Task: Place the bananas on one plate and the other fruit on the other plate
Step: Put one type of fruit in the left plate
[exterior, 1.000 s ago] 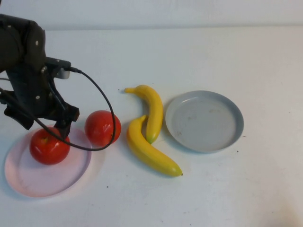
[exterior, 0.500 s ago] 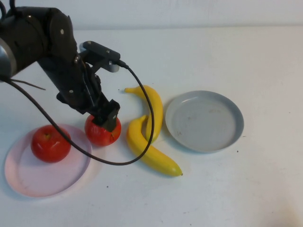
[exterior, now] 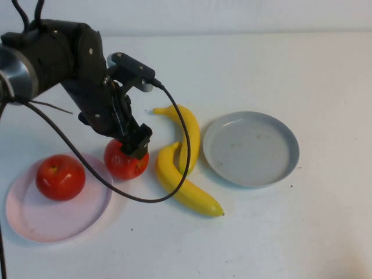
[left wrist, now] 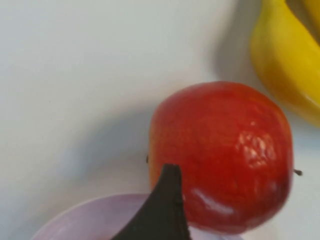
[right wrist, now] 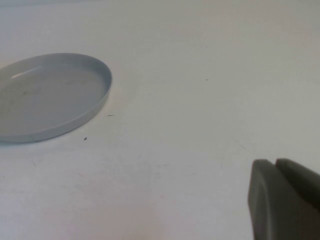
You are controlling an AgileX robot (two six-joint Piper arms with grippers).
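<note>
The left gripper (exterior: 132, 145) hangs low over the top of a red apple (exterior: 124, 160) that sits on the white table (exterior: 250, 232) just beside the rim of the pale pink plate (exterior: 35, 224); its fingers are spread, though the wrist view shows only one dark fingertip (left wrist: 162, 210) against the apple's side. A second red apple (exterior: 60, 177) rests on the pink plate, toward its far-left part. Just right of the first apple lie two yellow bananas: the near banana (exterior: 183, 187) angles toward the table's front, while the far banana (exterior: 186, 135) curves behind it, the two touching where they cross. To the right of them, close to the far banana, stands the grey-blue plate (exterior: 288, 160), holding nothing. The right gripper (right wrist: 285, 205) is out of the high view; its wrist camera shows dark fingers pressed together above bare table, well apart from the grey-blue plate.
</note>
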